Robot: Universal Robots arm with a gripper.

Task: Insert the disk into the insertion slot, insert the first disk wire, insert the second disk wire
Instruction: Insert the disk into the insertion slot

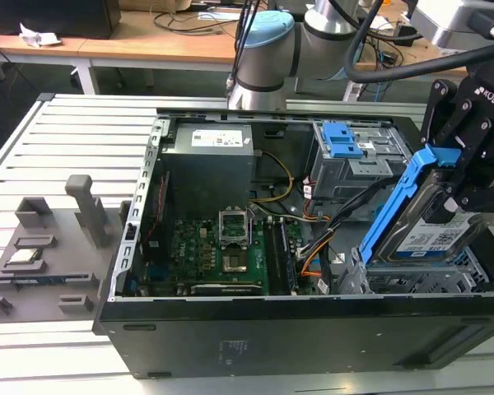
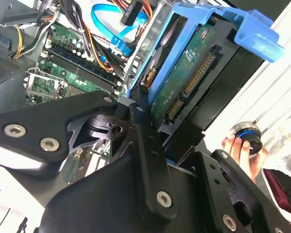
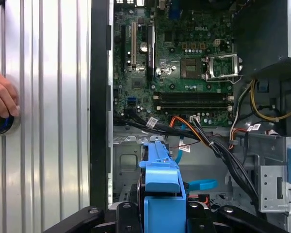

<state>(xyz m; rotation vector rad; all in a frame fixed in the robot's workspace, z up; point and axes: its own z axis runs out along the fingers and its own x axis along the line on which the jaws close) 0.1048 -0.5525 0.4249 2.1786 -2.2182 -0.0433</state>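
Exterior view: pincer (image 1: 465, 196) clamped on disk (image 1: 424, 226), held tilted just above slot (image 1: 412, 281), lower edge near cage mouth, not yet seated. Judged stiff, fairly heavy, shock-sensitive. Best gripped by blue carrier (image 1: 395, 202) edges, firmly.

In the exterior view the case (image 1: 230, 329) lies open on the table (image 1: 66, 140), across the middle and right of the frame. Inside it, the board (image 1: 222, 247) sits lower centre, the power supply (image 1: 210, 164) behind it, and the tall cage (image 1: 354, 164) at upper right. The slot (image 1: 412, 280) is at lower right, before that cage. The disk (image 1: 432, 230) leans tilted over the slot, in the gripper (image 1: 463, 185). Wires (image 1: 313, 247) lie between board and slot. A fixture (image 1: 41, 255) sits left of the case.
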